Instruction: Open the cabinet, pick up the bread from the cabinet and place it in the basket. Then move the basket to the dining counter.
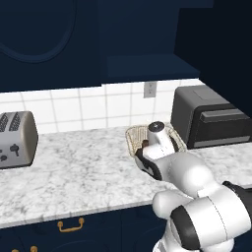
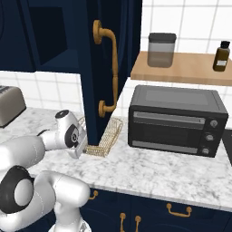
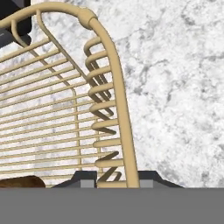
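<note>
Two dark fingertips (image 3: 87,179) of the gripper (image 3: 117,180) are pinching the basket (image 3: 57,105) rim at lower centre; bread (image 3: 19,182) is sitting lower left.

The marbled worktop (image 2: 149,167) carries the basket (image 2: 110,134), a toaster (image 1: 15,139) and a black oven (image 2: 176,120).

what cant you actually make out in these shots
- Bread: hand view, a brown sliver cut by the bottom band.
- Basket: left base view, the arm covers most of it; right base view, the open cabinet door hides its far part.
- Gripper: hand view, its fingertips barely rise at the basket rim; whether they clamp the wire is unclear.
- Toaster: cut by the left edge in both base views.
</note>
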